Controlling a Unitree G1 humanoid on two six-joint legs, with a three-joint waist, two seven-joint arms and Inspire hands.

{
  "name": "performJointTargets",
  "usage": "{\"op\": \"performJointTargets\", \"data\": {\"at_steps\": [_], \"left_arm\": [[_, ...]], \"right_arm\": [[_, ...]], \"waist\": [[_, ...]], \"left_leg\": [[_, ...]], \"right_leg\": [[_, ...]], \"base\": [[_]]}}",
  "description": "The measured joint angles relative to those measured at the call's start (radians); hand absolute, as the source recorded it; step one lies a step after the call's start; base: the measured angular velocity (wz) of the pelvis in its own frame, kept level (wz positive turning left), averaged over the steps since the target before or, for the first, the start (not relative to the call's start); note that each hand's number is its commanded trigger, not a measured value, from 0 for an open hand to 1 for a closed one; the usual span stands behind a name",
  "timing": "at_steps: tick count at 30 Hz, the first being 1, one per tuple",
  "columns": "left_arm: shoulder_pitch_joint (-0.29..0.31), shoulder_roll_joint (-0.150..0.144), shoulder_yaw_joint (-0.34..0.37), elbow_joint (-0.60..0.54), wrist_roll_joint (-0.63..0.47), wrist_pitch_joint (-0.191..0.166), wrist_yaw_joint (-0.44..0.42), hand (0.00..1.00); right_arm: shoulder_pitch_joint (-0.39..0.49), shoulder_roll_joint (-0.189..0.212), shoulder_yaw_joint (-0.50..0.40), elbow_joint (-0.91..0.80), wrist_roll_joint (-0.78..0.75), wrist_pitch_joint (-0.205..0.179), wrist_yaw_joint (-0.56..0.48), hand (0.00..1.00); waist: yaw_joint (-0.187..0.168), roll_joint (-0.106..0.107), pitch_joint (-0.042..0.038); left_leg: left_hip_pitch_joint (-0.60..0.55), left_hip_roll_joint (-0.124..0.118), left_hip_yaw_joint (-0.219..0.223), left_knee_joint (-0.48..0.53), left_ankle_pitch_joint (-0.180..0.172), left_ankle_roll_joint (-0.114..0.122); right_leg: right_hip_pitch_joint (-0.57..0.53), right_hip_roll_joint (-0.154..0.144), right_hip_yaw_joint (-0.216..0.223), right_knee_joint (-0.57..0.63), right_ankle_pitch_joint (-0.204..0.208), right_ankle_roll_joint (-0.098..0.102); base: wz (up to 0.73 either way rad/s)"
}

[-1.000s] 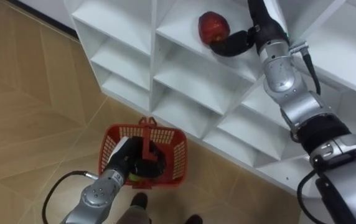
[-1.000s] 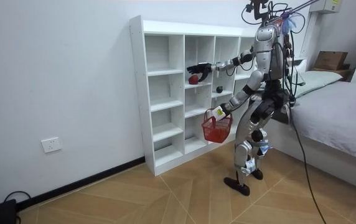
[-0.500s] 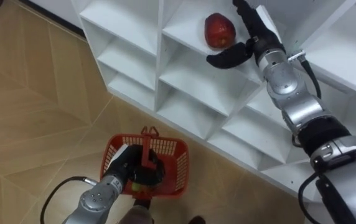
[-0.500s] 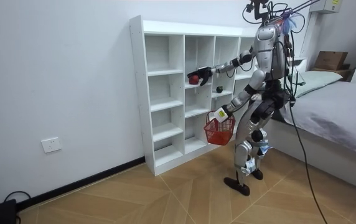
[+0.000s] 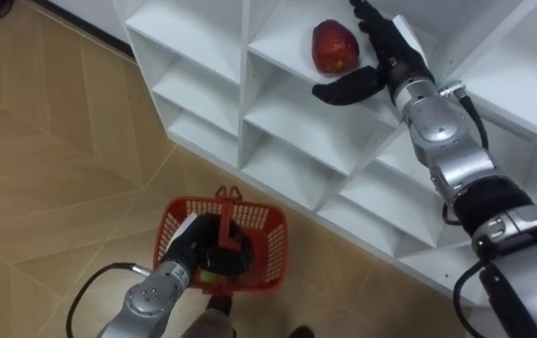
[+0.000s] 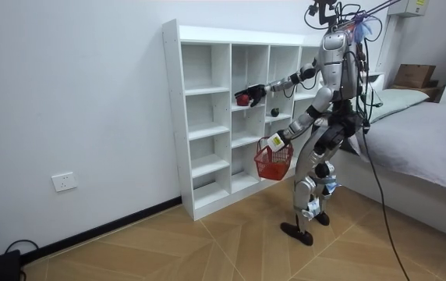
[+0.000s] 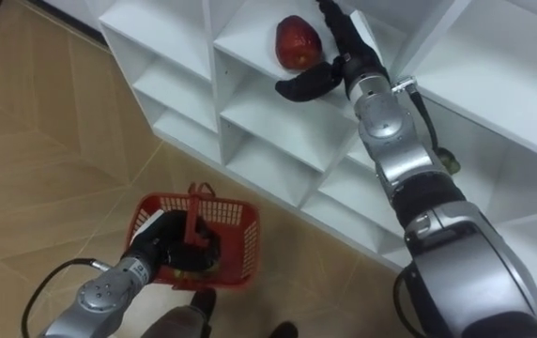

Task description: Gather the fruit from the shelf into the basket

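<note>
Closet [image 5: 242,89]: white open grid. Stands right up against it, bed [image 6: 433,140] behind, at the room view's right.

Basket [image 5: 270,246]: red, hangs low on the left, well below and to the near-left of the target shelf. Left hand [image 5: 201,252] curled round its upright handle, so that arm is busy and much farther from the fruit. Small yellow-green thing visible low inside the basket; cannot tell what.

Right hand [image 5: 392,68]: reaches into an upper compartment, in the room view the top one in the second column from the left. Fingers straight and spread from the thumb, nothing clamped.

Apple [image 5: 334,47]: red, sits on that shelf, not held. Key relation: lies immediately left of the right palm, inside the open V, with the fingers running along its far-right side and the thumb stretched out below its near side. Contact with the fingers too close to call. Roughly round, no real long axis, so grasp angle probably not critical.

Judgement: only needs a small shift left plus closing around it, then a long carry down and left to the basket. Risk of nudging the apple deeper into the compartment if the fingers close early.

Small dark round thing [image 6: 274,112] one compartment over toward the room view's right and lower, likely the next pick.
</note>
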Motion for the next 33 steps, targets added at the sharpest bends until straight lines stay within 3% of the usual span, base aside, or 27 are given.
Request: {"op": "performJointTargets", "data": {"at_steps": [18,19,20,21,33], "left_arm": [[0.011,0.001,-0.020,0.000,0.000,0.000,0.000,1.00],[0.011,0.000,-0.020,0.000,0.000,0.000,0.000,1.00],[0.013,0.001,-0.021,0.000,0.000,0.000,0.000,1.00],[0.013,0.001,-0.022,0.000,0.000,0.000,0.000,1.00],[0.013,0.004,-0.025,0.001,-0.001,0.000,-0.009,1.00]], "right_arm": [[0.000,-0.004,0.000,0.002,0.013,0.001,0.014,0.00],[0.000,-0.005,0.000,0.001,0.012,0.001,0.013,0.13],[0.000,-0.005,0.000,0.001,0.008,0.001,0.013,0.78],[0.000,-0.005,0.000,0.001,0.004,0.001,0.013,1.00],[0.000,-0.005,-0.007,-0.013,-0.058,-0.001,-0.056,1.00]], "waist": [[0.004,0.001,0.0009],[0.005,0.001,0.0010],[0.006,0.001,0.0010],[0.006,0.001,0.0010],[0.008,0.001,0.0009]], "left_leg": [[0.003,0.000,0.000,0.000,0.000,0.000],[0.001,0.000,0.000,0.000,0.000,0.000],[0.000,0.000,0.000,0.000,0.000,0.000],[0.000,0.000,0.000,0.001,0.000,0.000],[0.000,0.000,-0.002,0.000,0.000,0.000]], "right_leg": [[0.002,0.000,0.000,0.001,0.000,0.000],[0.000,0.000,0.000,0.001,-0.001,0.000],[0.000,-0.001,0.000,0.002,-0.002,-0.001],[0.000,-0.001,-0.001,0.001,-0.002,-0.001],[-0.001,-0.003,-0.005,0.008,-0.007,-0.002]], "base": [[0.00],[0.00],[0.00],[0.00],[0.00]]}}
